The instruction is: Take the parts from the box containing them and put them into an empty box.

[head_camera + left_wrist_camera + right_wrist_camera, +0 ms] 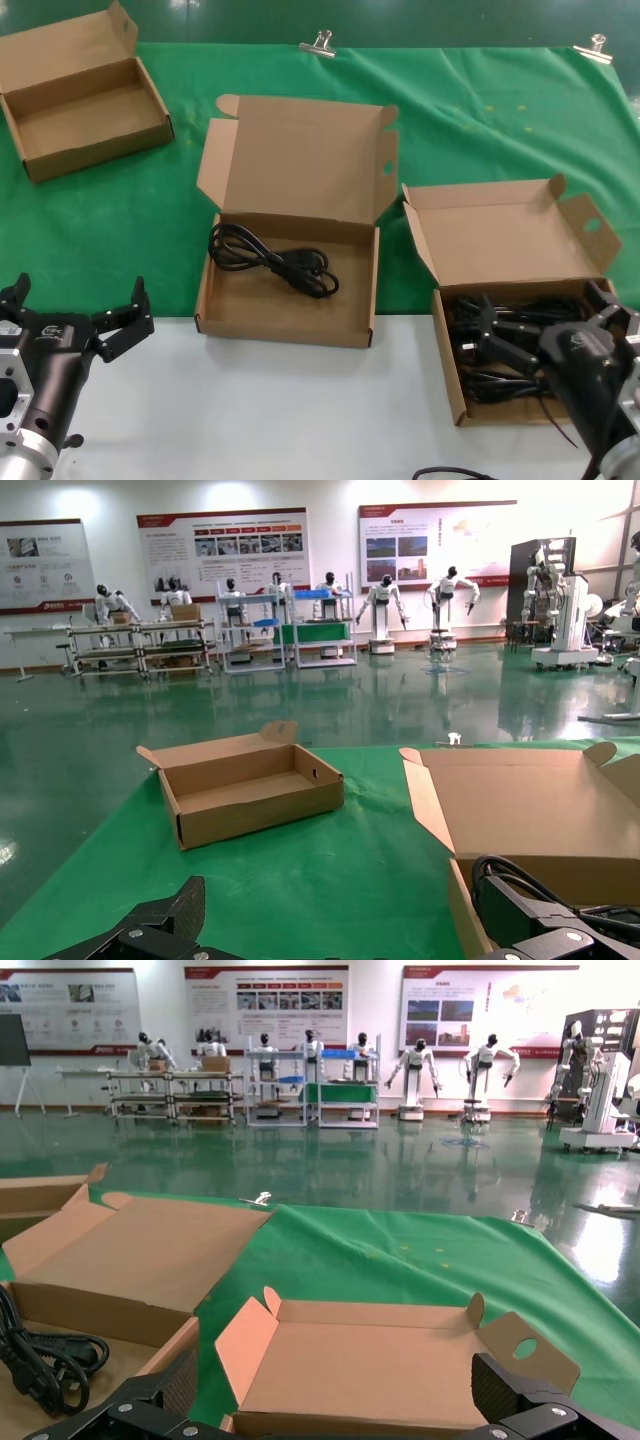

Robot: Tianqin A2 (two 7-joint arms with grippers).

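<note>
Several black power cords point(505, 345) lie piled in the box containing them point(500, 235), at the right with its lid up. My right gripper point(545, 322) hovers over that pile, open with nothing between its fingers; in the right wrist view the gripper point(340, 1405) faces this box's raised lid point(380, 1360). The squarish middle box point(270, 310) holds one coiled cord point(275, 262). My left gripper point(75, 302) is open and holds nothing, well above the white table to the near left of the middle box. In the left wrist view the gripper point(345, 935) looks past that cord point(500, 872).
A third, oblong cardboard box point(85, 100) stands with nothing in it at the far left on the green cloth point(480, 120). Two metal clips point(320, 44) hold the cloth's far edge. The near part of the table is white point(280, 410). A loose cable point(450, 472) lies at the near edge.
</note>
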